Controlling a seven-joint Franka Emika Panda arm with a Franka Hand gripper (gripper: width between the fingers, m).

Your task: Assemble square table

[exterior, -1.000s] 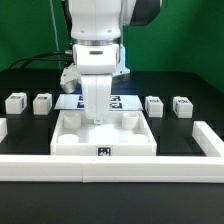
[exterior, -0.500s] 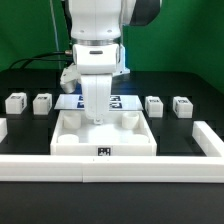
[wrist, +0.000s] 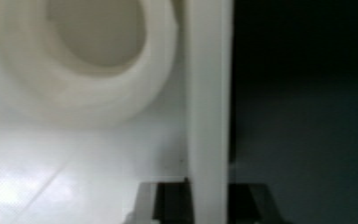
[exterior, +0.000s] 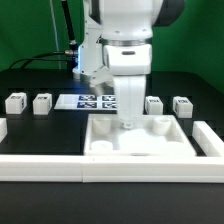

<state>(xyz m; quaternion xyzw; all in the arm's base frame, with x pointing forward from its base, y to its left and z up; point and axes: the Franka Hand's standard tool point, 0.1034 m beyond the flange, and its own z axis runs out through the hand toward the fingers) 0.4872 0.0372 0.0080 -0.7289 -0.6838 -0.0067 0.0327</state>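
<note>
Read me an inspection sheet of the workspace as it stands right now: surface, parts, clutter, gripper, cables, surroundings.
Surface: black table, edged by a low white border wall.
Job's things: square table slab lies rim-up just behind that wall; left pair of leg blocks and right pair of leg blocks stand loose, apart from the slab.
Clutter: nothing seen.
Grippers: gripper is down inside the slab, and in the wrist view its fingers clamp one rim wall.
Cables: dark cable runs behind the arm, off the table.
Surroundings: marker board flat between the leg pairs; green backdrop.
</note>
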